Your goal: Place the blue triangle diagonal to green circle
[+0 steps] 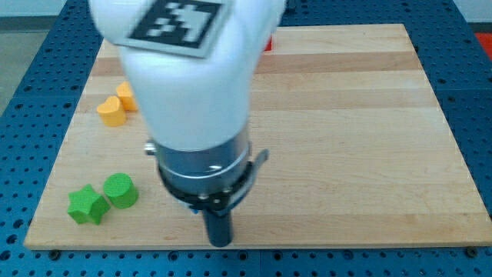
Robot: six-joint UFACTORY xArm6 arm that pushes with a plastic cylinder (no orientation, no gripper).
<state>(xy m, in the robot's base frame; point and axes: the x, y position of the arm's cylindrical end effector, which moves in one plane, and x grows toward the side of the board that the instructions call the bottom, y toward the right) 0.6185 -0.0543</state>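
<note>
The green circle (pixel 121 190) lies at the view's lower left on the wooden board (pixel 346 138), touching a green star (pixel 86 205) to its left. Only a sliver of the blue triangle shows beside my tip; the arm's white and grey body (pixel 192 100) hides much of the board's middle and top. My tip (pixel 221 241) is near the board's bottom edge, to the right of the green circle and well apart from it.
A yellow heart-like block (pixel 111 111) and an orange-yellow block (pixel 126 96) lie at the view's left, partly behind the arm. A sliver of a red block (pixel 268 44) shows at the top beside the arm. Blue perforated table surrounds the board.
</note>
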